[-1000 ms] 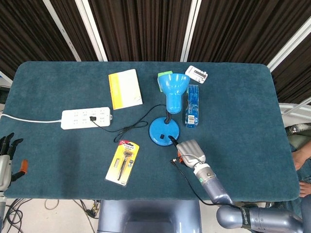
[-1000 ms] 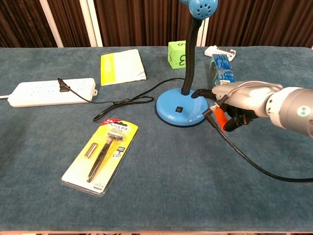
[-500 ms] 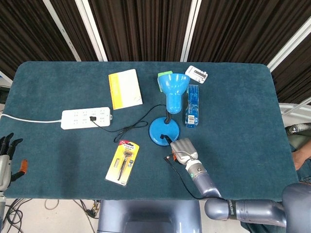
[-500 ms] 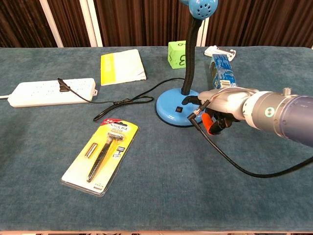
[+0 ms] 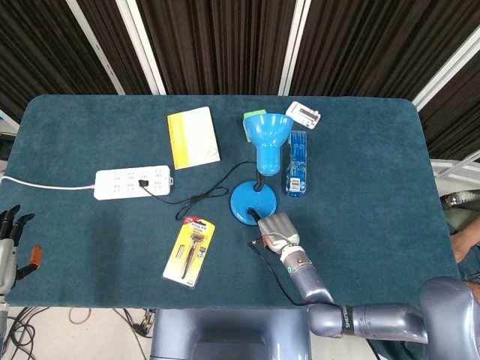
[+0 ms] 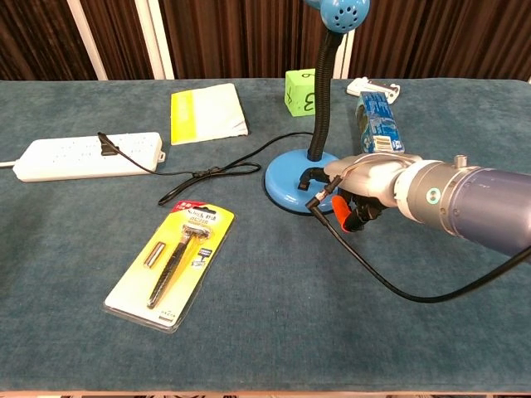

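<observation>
Centrally on the teal-carpeted table, a blue desk lamp stands on its round base, its gooseneck rising to a cone shade. Right against the front edge of that base rests the robot's right hand, palm down, fingers curled inward and a fingertip touching the base; it grips nothing that can be made out. A thin black cable trails from the hand toward the near table edge. The lamp's cord runs left to a white power strip. A razor in yellow packaging lies in front, a yellow-and-white booklet behind. The left hand is held over the table's front left corner, fingers spread, holding nothing.
</observation>
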`<state>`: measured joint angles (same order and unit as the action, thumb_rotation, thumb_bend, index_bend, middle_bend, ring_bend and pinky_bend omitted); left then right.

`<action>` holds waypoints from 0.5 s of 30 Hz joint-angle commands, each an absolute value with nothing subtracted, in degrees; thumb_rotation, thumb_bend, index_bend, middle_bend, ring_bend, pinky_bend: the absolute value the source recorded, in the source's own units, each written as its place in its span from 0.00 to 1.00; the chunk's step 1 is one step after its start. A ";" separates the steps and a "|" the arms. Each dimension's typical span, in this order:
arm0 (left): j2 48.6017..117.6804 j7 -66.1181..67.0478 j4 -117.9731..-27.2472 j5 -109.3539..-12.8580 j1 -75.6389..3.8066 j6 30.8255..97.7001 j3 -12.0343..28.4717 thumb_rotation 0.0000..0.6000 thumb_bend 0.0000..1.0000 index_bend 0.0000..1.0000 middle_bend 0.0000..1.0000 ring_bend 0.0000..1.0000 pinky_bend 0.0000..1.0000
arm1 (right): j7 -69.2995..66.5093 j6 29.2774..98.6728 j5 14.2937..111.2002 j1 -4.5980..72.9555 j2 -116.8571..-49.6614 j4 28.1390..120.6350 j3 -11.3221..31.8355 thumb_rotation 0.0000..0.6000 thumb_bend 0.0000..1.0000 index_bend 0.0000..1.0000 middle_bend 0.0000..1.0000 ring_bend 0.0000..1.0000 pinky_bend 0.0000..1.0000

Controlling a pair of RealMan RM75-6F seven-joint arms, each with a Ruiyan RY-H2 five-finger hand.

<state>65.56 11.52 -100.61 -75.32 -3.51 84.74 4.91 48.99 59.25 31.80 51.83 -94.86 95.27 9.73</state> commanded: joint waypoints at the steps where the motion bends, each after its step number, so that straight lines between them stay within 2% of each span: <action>1: 65.56 11.50 -100.60 -75.31 -3.51 84.76 4.91 1.00 0.46 0.17 0.02 0.00 0.00 | 48.97 59.39 31.60 52.11 -94.93 95.23 9.34 1.00 0.89 0.02 0.75 0.82 0.93; 15: 65.51 11.44 -100.62 -75.28 -3.50 84.89 4.97 1.00 0.46 0.17 0.02 0.00 0.00 | 49.61 59.55 30.66 53.14 -94.93 94.85 7.30 1.00 0.89 0.03 0.75 0.82 0.97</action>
